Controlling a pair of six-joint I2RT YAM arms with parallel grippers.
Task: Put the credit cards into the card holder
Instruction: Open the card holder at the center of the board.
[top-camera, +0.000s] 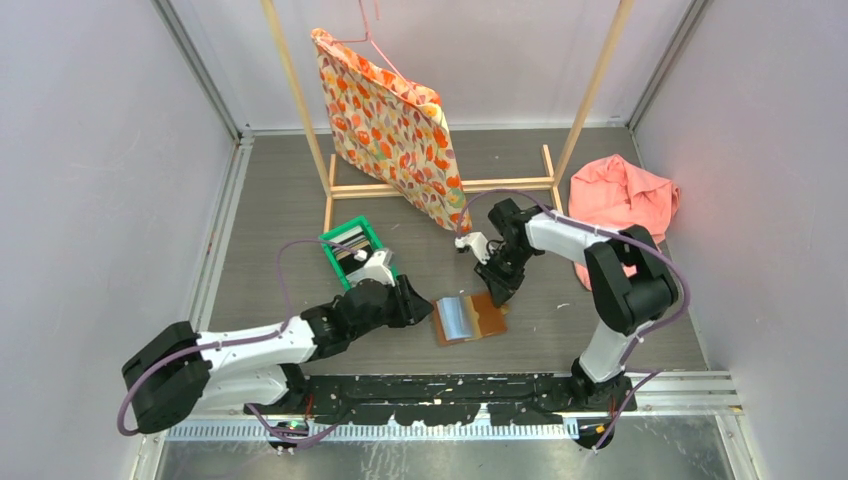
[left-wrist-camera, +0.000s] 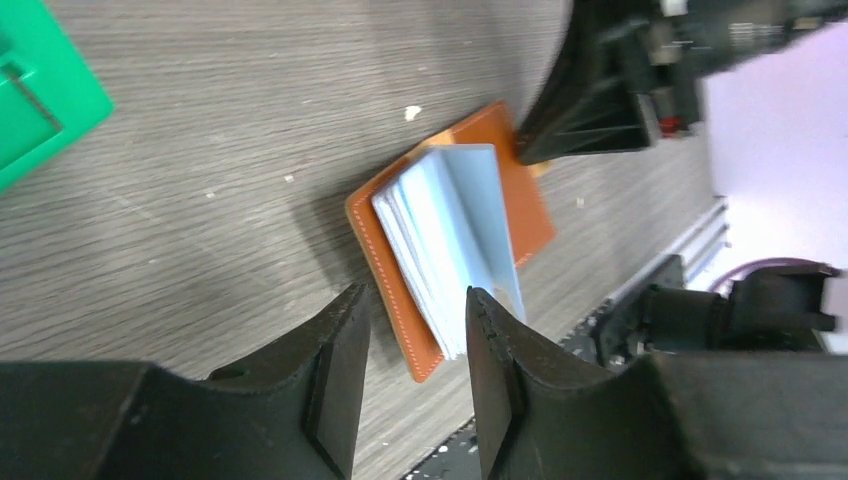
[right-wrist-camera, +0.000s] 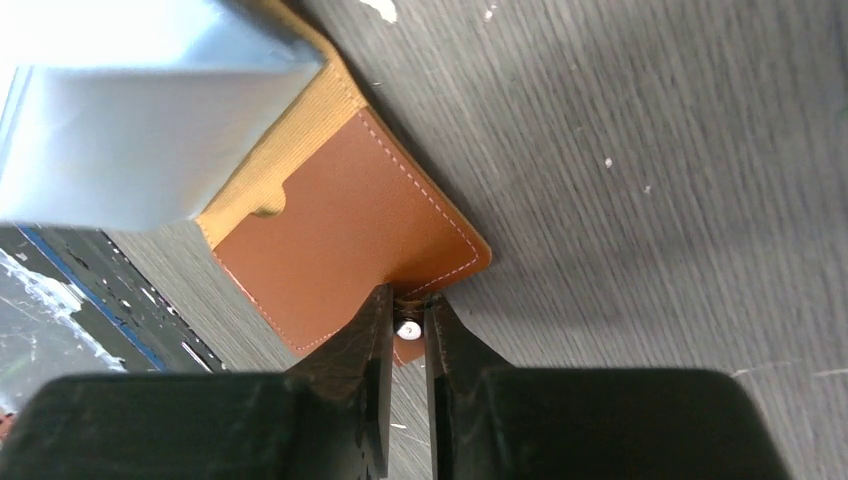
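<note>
Left wrist view sets the left gripper (left-wrist-camera: 417, 300) over the near end of a fanned stack of thin silvery-blue plastic card sleeves (left-wrist-camera: 450, 230). The step, as I judge it, is opening up those sleeves in the small brown leather bifold card holder (left-wrist-camera: 530, 200). To do it well, the jaws should close lightly on a sleeve's edge so no sleeve creases. They should then lift the sleeve open rather than press down, while the other arm holds the leather against skating. The left gripper's fingers stand apart with the sleeves' corner between them; whether either pad touches cannot be told. The right gripper (right-wrist-camera: 406, 310) is slightly open around the small snap tab at the card holder's far right corner, just above the grey wood-grain table (top-camera: 280, 200). A green plastic bin (left-wrist-camera: 75, 95) sits well apart from the card holder, off to its left.
</note>
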